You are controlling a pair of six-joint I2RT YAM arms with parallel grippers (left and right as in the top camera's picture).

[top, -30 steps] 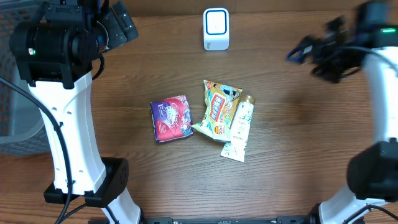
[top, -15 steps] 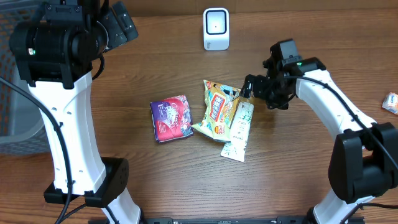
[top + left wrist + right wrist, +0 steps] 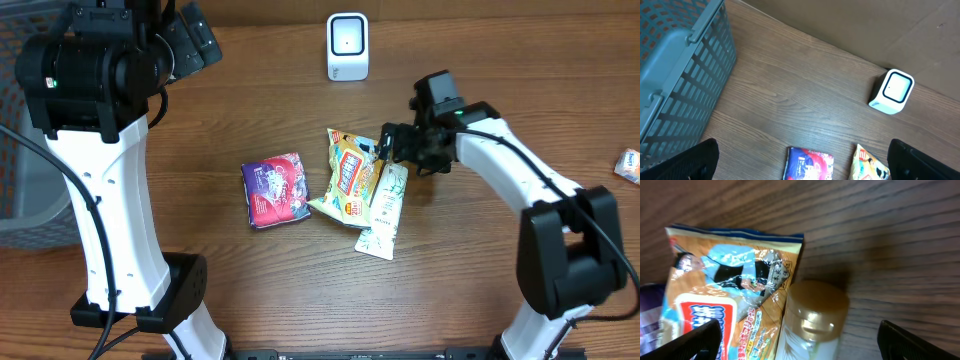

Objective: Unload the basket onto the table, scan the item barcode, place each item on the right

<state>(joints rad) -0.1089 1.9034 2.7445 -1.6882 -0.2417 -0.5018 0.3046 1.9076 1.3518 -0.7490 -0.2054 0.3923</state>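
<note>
Most of the gold-capped tube outside the right wrist view

The gold-capped tube and snack bag are lying side by side between the right fingers, filling that gap. Bare table is stretching ahead of the fingers and to their right.

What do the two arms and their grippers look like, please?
Both the left arm and right arm have smooth white links joined by rounded black housings, with black bases. A small green light shows on the left arm's housing. Black cables run beside the left arm. The left gripper and right gripper are black, with dark fingers.
</note>
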